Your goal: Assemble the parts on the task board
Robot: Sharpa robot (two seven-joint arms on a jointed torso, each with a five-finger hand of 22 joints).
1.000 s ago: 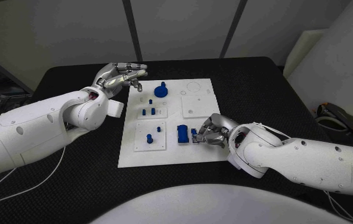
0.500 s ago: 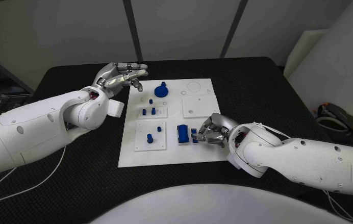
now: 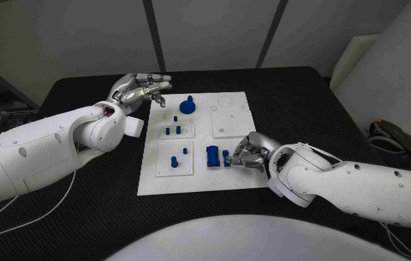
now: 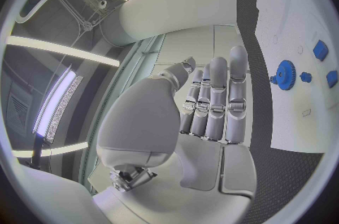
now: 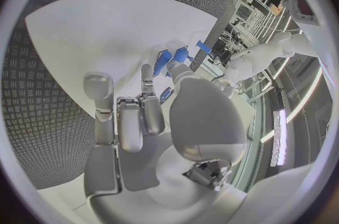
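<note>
The white task board point(image 3: 236, 103) lies mid-table. My right hand point(image 3: 250, 153) hovers over its near right part, fingers closed above a small blue part point(image 3: 227, 157), right beside an upright blue block point(image 3: 211, 155). The right wrist view shows that hand point(image 5: 155, 111) with the blue part point(image 5: 172, 58) beyond its fingertips over the board point(image 5: 106, 32). My left hand point(image 3: 141, 88) hovers by the board's far left corner, fingers loosely bent, holding nothing. A blue gear point(image 3: 187, 103) stands near it, and the left wrist view shows the gear point(image 4: 286, 73) beyond the left hand point(image 4: 212, 100).
Small blue pegs point(image 3: 176, 130) stand in the board's left middle plate, and two more pegs point(image 3: 174, 161) in the near left plate. A square plate point(image 3: 230, 124) and a round recess point(image 3: 226, 101) lie bare on the board's right. Black table point(image 3: 300, 106) surrounds the board.
My right hand has shifted slightly on the board's near right, and the small blue part is still beside the blue block. The left hand has stayed where it was.
</note>
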